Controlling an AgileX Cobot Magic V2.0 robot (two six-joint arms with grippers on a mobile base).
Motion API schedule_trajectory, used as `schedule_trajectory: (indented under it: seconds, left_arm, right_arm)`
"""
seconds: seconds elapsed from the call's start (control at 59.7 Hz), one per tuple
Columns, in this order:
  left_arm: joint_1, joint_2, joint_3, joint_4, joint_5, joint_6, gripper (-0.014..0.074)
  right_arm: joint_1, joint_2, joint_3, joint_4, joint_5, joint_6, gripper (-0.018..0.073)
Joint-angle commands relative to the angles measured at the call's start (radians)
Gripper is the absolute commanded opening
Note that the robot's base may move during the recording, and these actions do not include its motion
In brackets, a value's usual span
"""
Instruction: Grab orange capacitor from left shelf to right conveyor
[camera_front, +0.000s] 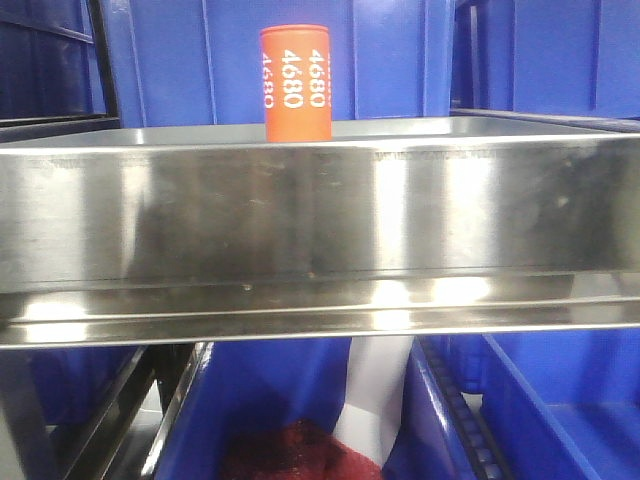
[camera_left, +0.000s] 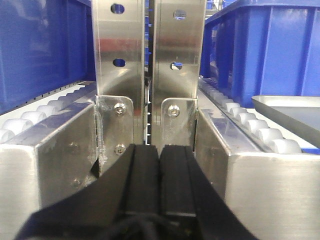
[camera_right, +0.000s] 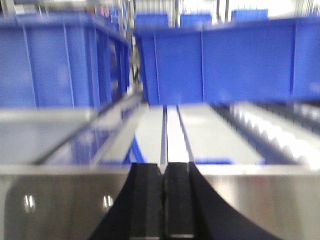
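Observation:
The orange capacitor (camera_front: 296, 82) stands upright on the left shelf (camera_front: 320, 215), behind the shelf's tall shiny front lip, with white "4680" numerals on its side. Neither gripper shows in the front view. In the left wrist view my left gripper (camera_left: 159, 147) is shut with nothing between its black fingers, pointing at two steel uprights (camera_left: 149, 50). In the blurred right wrist view my right gripper (camera_right: 163, 167) is also shut and empty, just short of a steel lip (camera_right: 60, 200). The right conveyor shows blurred at the right of that view.
Blue plastic bins (camera_front: 400, 60) stand behind the shelf and more sit below it (camera_front: 560, 400). White roller tracks (camera_left: 250, 125) flank the steel uprights, and a silver tray (camera_left: 295, 112) lies at the right. Blue bins (camera_right: 225, 60) fill the back of the right wrist view.

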Motion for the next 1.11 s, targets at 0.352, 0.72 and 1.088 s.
schedule_trajectory:
  seconds: [0.352,0.72,1.088]
  left_arm:
    - [-0.002,-0.007,0.022,-0.002,-0.089,-0.006,-0.0126]
    - [-0.002,-0.007,0.022,-0.002,-0.089,-0.006,-0.0126]
    - [-0.002,-0.007,0.022,-0.002,-0.089,-0.006,-0.0126]
  right_arm:
    - [-0.003,-0.015,-0.060,-0.004,-0.173,0.013,0.0049]
    - [0.036,0.191,-0.578,-0.023,0.222,0.014,0.0049]
    - [0.268,0.738,-1.064,0.093,0.561,0.013,0.0049]
